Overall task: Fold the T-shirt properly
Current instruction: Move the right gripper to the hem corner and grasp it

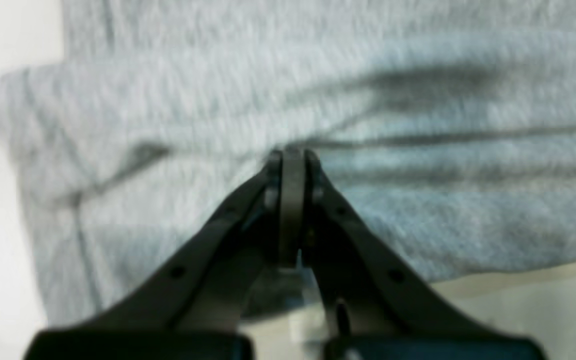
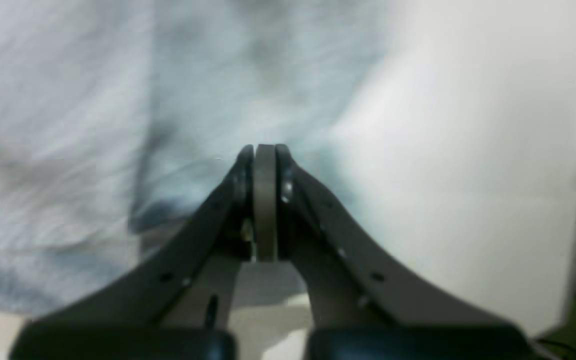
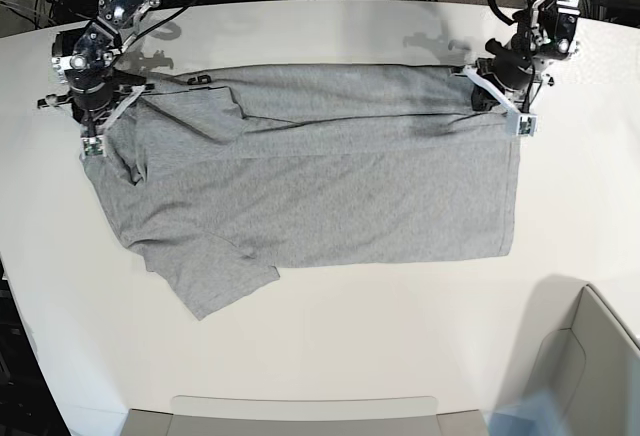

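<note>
On the white table point(image 3: 330, 356), the T-shirt point(image 3: 330, 191) is lying partly folded; the left gripper point(image 1: 293, 152) and right gripper point(image 2: 265, 147) are each pinching its far edge, jaws together.

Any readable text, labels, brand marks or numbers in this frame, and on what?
None can be read.
T-shirt: only plain grey cloth shows; no lettering is visible in any view.
Left gripper and right gripper: black, no markings seen; both wrist views are blurred.
Table: bare white, no signs.
</note>
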{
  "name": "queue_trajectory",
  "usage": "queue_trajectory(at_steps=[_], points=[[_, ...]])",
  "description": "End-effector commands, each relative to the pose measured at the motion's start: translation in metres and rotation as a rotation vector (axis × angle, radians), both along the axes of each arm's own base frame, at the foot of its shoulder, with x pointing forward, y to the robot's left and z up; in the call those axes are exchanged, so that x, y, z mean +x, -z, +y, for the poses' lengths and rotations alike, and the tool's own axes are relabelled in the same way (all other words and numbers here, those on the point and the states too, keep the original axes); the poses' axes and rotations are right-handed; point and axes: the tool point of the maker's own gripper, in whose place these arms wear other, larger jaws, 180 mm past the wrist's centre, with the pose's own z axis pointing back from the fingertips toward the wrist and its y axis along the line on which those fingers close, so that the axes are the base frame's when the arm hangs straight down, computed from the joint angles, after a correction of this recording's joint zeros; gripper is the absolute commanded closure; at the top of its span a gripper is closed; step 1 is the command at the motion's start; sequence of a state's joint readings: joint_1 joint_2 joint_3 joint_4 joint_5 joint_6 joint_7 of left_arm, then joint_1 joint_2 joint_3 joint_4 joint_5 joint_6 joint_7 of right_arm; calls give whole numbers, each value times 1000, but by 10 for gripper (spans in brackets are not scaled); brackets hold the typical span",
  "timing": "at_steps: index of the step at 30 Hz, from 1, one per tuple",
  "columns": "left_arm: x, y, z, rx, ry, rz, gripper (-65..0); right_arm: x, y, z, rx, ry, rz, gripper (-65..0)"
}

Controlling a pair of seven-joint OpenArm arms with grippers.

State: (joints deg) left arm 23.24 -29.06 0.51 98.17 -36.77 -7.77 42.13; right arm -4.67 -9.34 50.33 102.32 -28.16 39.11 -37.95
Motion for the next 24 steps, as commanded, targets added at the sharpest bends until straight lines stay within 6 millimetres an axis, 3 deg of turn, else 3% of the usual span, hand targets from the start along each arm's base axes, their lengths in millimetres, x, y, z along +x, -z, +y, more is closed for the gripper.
queue_trajectory(at_steps=[1,6,9,11,14,18,24], points=[[13,-17,0,9,18,-64,0,21,-30,1,-18,-29,-108,-8],[25,-42,-13,0,52,-138,0,39,-82,-6,-96,-21,-238,-9],[34,-52,-2,12,22,-176,0,57,-99,-7,-100,-17,-295,-14],[52,-65,-1,16,18,-225,0,74,-113,-9,-104,-18,-336,-48],[65,-73,1,22,19,-229,0,109,-127,-15,-106,-3,-357,-175],[75,-78,-1,23,30,-219,-87,155,-126,-5,-116,-80,-305,-296],[79,-82,1,27,27,-230,-99,210,-91,38,-19,-250,-189,-301]])
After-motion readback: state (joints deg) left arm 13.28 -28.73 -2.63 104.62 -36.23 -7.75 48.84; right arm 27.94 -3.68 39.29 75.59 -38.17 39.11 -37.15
